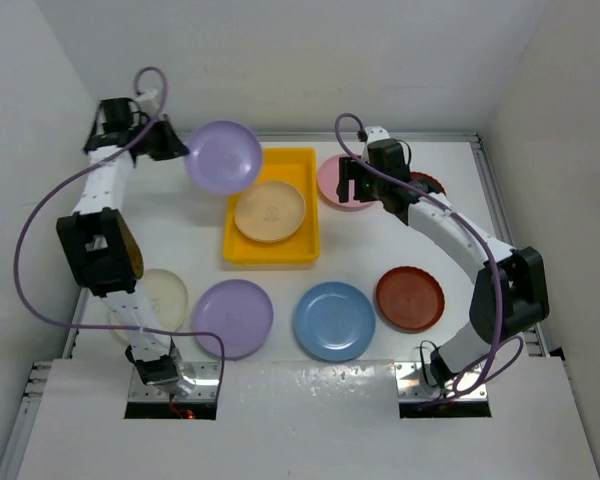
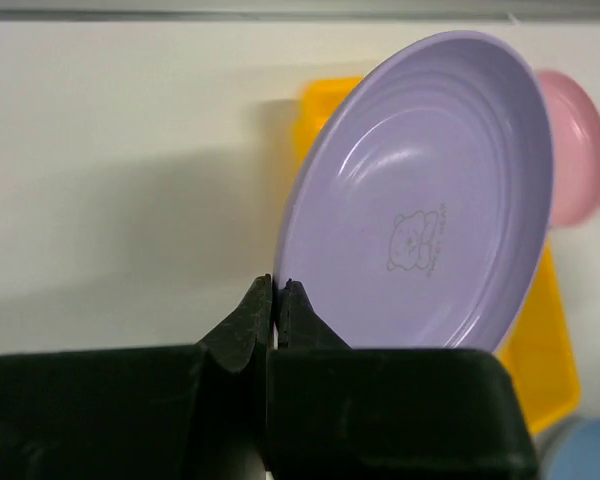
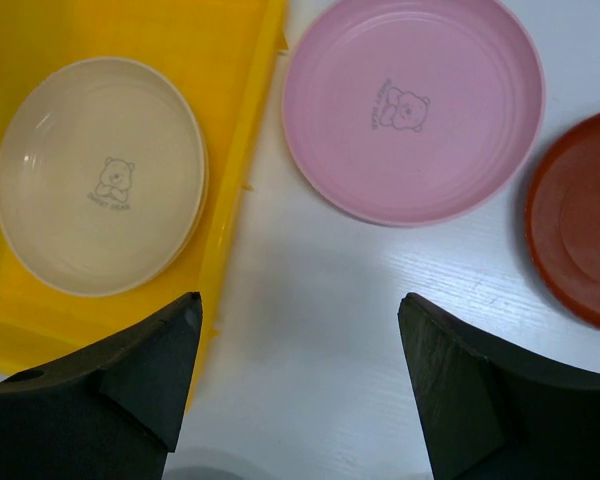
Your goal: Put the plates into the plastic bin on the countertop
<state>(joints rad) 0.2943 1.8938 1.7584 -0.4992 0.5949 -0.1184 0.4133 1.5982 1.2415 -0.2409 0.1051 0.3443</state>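
My left gripper (image 1: 183,150) is shut on the rim of a lilac plate (image 1: 223,156), holding it tilted in the air at the back left corner of the yellow plastic bin (image 1: 270,256). In the left wrist view the fingers (image 2: 277,285) pinch the plate's edge (image 2: 420,200). A cream-yellow plate (image 1: 269,211) lies in the bin. My right gripper (image 1: 355,186) is open and empty at the pink plate (image 3: 412,105), right of the bin.
On the countertop lie a second lilac plate (image 1: 232,317), a blue plate (image 1: 333,320), a dark red plate (image 1: 409,298), another dark red one (image 1: 430,184) behind the right arm, and a cream plate (image 1: 162,297) partly under the left arm. White walls enclose the sides.
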